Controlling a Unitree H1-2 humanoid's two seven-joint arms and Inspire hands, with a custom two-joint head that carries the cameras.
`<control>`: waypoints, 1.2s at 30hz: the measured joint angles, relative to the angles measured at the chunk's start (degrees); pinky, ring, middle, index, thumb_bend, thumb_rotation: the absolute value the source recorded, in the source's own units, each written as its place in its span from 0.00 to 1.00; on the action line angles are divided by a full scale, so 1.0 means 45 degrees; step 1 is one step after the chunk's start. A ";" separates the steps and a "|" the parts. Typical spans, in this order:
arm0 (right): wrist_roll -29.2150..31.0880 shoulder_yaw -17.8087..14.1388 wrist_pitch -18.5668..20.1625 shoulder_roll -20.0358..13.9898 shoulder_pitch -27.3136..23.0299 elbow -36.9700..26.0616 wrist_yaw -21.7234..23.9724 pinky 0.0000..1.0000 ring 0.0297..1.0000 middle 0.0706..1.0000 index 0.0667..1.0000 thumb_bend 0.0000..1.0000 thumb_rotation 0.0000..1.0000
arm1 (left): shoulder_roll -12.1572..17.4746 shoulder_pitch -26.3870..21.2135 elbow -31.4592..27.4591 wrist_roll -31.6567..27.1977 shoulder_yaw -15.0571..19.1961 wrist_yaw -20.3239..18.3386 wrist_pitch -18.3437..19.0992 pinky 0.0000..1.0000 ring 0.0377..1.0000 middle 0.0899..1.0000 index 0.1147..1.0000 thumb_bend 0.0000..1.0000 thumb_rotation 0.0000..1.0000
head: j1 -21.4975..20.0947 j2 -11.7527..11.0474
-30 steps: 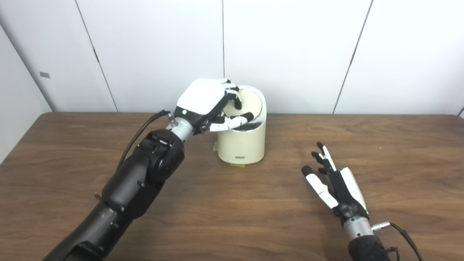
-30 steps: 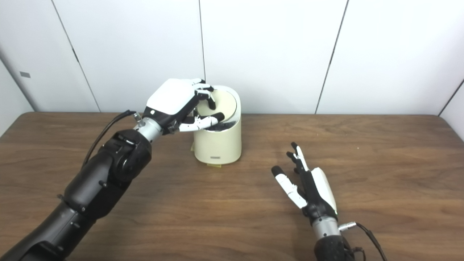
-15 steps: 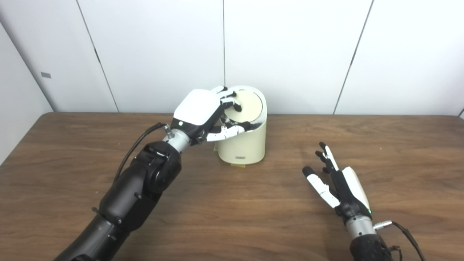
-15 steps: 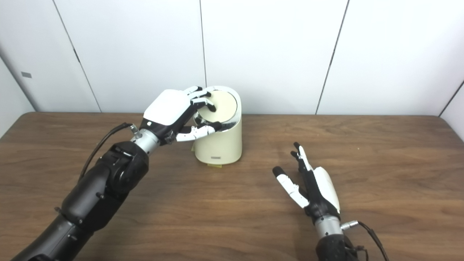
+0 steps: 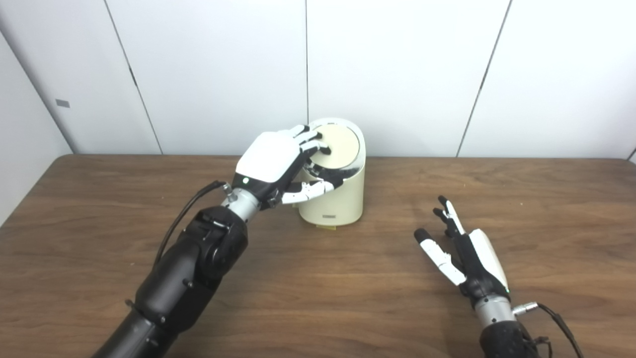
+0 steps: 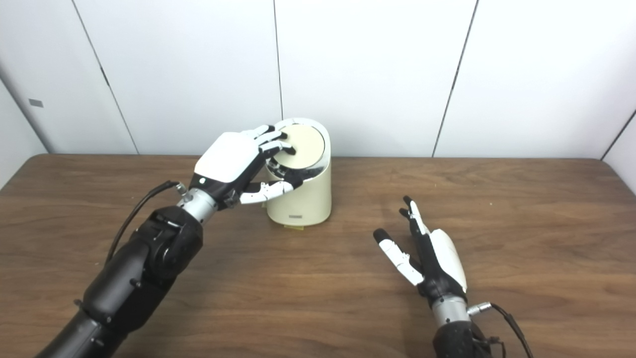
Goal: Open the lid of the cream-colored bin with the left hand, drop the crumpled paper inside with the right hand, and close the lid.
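A cream-colored bin (image 5: 340,201) stands at the back middle of the wooden table (image 5: 318,278). Its round lid (image 5: 342,141) lies almost flat, with a thin dark gap showing under the front edge. My left hand (image 5: 272,160) is on the bin's left side, its fingers (image 5: 312,143) resting on top of the lid and its thumb (image 5: 310,189) just under the lid's front rim. My right hand (image 5: 467,251) hovers open above the table to the right of the bin and holds nothing. No crumpled paper is visible.
White wall panels (image 5: 397,74) rise right behind the bin at the table's far edge. A small yellowish tab (image 5: 325,227) sticks out under the bin's front. Bare wood lies around both arms.
The left hand has come down and toward me with the lid, which went from tilted slightly open to nearly flat. The right hand has barely shifted.
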 measured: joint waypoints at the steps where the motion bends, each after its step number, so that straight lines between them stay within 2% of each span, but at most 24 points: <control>1: 0.0011 -0.0011 -0.0010 0.0005 -0.0004 0.0001 -0.0029 0.84 0.93 0.93 1.00 0.62 1.00 | -0.0307 0.0299 -0.0286 -0.0627 0.0447 0.0092 0.0048 0.81 0.89 0.89 0.87 0.50 0.87 | -0.0019 0.0019; 4: 0.0053 -0.0023 -0.0013 0.0025 -0.0002 0.0016 -0.0065 0.84 0.93 0.93 1.00 0.62 1.00 | -0.1105 0.1134 -0.0673 -0.2062 0.1457 0.0261 0.0177 0.83 0.91 0.92 0.93 0.51 0.86 | 0.0000 0.0000; 7: 0.0061 -0.0006 -0.0032 0.0042 -0.0006 0.0021 -0.0069 0.84 0.94 0.93 1.00 0.62 1.00 | -0.1402 0.2061 -0.1045 -0.3173 0.2254 0.0509 0.0170 0.86 0.93 0.94 0.98 0.52 0.84 | -0.0019 0.0000; 8: 0.0058 -0.0011 -0.0049 0.0031 -0.0003 0.0024 -0.0082 0.84 0.93 0.93 1.00 0.61 1.00 | -0.1489 0.2340 -0.1153 -0.3485 0.2481 0.0622 0.0141 0.90 0.94 0.95 0.99 0.51 0.85 | 0.0000 0.0019; 9: 0.0051 -0.0013 -0.0048 0.0030 -0.0007 0.0034 -0.0104 0.84 0.93 0.93 1.00 0.61 1.00 | -0.1563 0.2585 -0.1263 -0.3838 0.2710 0.0657 0.0140 0.95 0.97 0.97 1.00 0.48 0.87 | 0.0019 0.0020; 12: 0.0047 -0.0015 -0.0065 0.0011 -0.0011 0.0073 -0.0144 0.85 0.94 0.94 1.00 0.61 1.00 | -0.1642 0.3350 -0.1987 -0.4710 0.3261 0.0750 0.0088 1.00 1.00 1.00 1.00 0.46 0.93 | 0.0058 0.0039; 14: 0.0092 -0.0017 -0.0095 -0.0020 -0.0005 0.0091 -0.0121 0.87 0.94 0.94 1.00 0.61 1.00 | -0.1680 0.3776 -0.2278 -0.5105 0.3520 0.0863 0.0067 1.00 1.00 0.99 1.00 0.48 0.95 | 0.0117 0.0039; 17: 0.0414 -0.0044 -0.0172 -0.0102 -0.0001 0.0090 0.0098 0.89 0.94 0.94 1.00 0.58 1.00 | -0.1861 0.4320 -0.2419 -0.5944 0.3998 0.1077 0.0068 0.94 0.98 0.97 1.00 0.51 0.95 | 0.0156 0.0039; 19: 0.0969 -0.0186 -0.0277 -0.0098 -0.0001 0.0098 0.0236 0.89 0.92 0.93 1.00 0.57 1.00 | -0.1986 0.4763 -0.2411 -0.6401 0.4281 0.1178 0.0070 0.92 0.95 0.95 1.00 0.51 0.93 | 0.0195 -0.0058; 20: 0.1247 -0.0293 -0.0348 -0.0090 -0.0002 0.0122 0.0301 0.92 0.94 0.94 1.00 0.57 1.00 | -0.2044 0.5004 -0.2394 -0.6575 0.4368 0.1215 0.0075 0.96 0.95 0.95 1.00 0.50 0.95 | 0.0215 -0.0078; 24: 0.4405 -0.1477 -0.0702 0.0500 -0.0008 0.0399 0.0892 0.93 0.97 0.96 1.00 0.58 1.00 | -0.2281 0.6197 -0.2046 -0.7418 0.4686 0.1302 0.0009 0.99 0.97 0.97 1.00 0.47 1.00 | 0.0156 -0.0098; 27: 0.5878 -0.1947 -0.0686 0.0948 -0.0015 0.0482 0.1101 0.95 0.98 0.97 1.00 0.57 1.00 | -0.2372 0.6690 -0.1887 -0.8275 0.4842 0.1302 -0.0494 1.00 0.99 0.99 1.00 0.47 0.99 | 0.0078 -0.0078; 36: 0.8015 -0.2480 -0.0461 0.1344 -0.0020 0.0559 0.1304 0.99 1.00 1.00 1.00 0.57 1.00 | -0.2327 0.6788 -0.1896 -0.9741 0.5156 0.1038 -0.0482 1.00 0.99 0.99 1.00 0.50 0.94 | -0.0214 0.0078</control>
